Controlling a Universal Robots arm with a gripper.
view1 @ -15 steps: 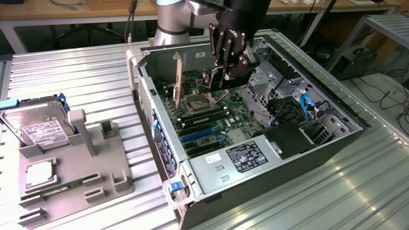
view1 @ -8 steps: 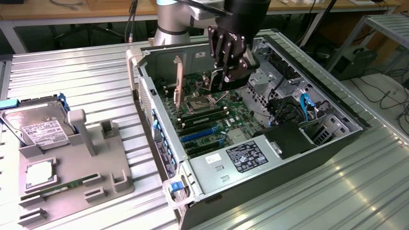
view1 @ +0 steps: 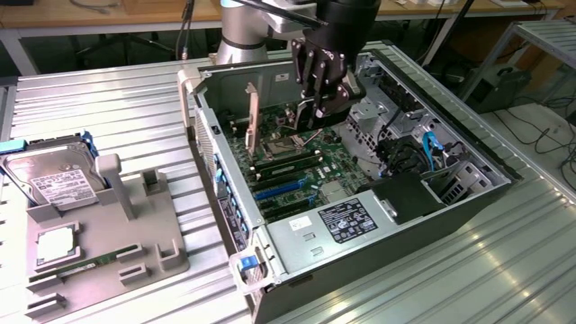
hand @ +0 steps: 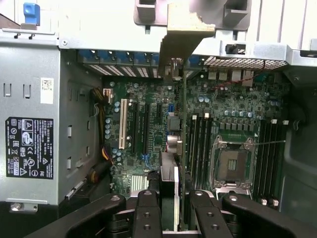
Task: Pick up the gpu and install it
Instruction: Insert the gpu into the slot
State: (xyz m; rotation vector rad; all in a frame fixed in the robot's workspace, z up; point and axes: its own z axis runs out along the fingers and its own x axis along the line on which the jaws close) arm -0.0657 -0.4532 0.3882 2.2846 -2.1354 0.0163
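The open computer case (view1: 360, 196) lies on its side on the metal surface (view1: 108, 108), toward the far edge of it, and the arm reaches down into the case from that far side. A grey holder tray (view1: 99, 236) stands near the surface's edge at the exterior view's left, with a hard drive (view1: 50, 177) upright in it and a narrow green RAM stick (view1: 85, 262) lying in a slot.

Inside the case the motherboard (hand: 148, 134) is in plain sight, with its long expansion slots (hand: 134, 126) and the empty processor socket (hand: 232, 163).

The step in hand, as I judge it, is seating the gpu (hand: 177, 148) into its slot. To do this well, the card should stay upright and square to the board, its lower edge lined up along the slot, and its metal bracket (hand: 185, 37) should meet the opening in the rear wall of the case. The push should go straight toward the board, without twisting.

The hand (hand: 174, 198) is partly closed, and its fingers (hand: 146, 208) pinch the gpu by its edge from both sides. The card stands edge-on over the middle of the motherboard, between the expansion slots and the memory slots. Whether its edge already touches a slot, I cannot tell.
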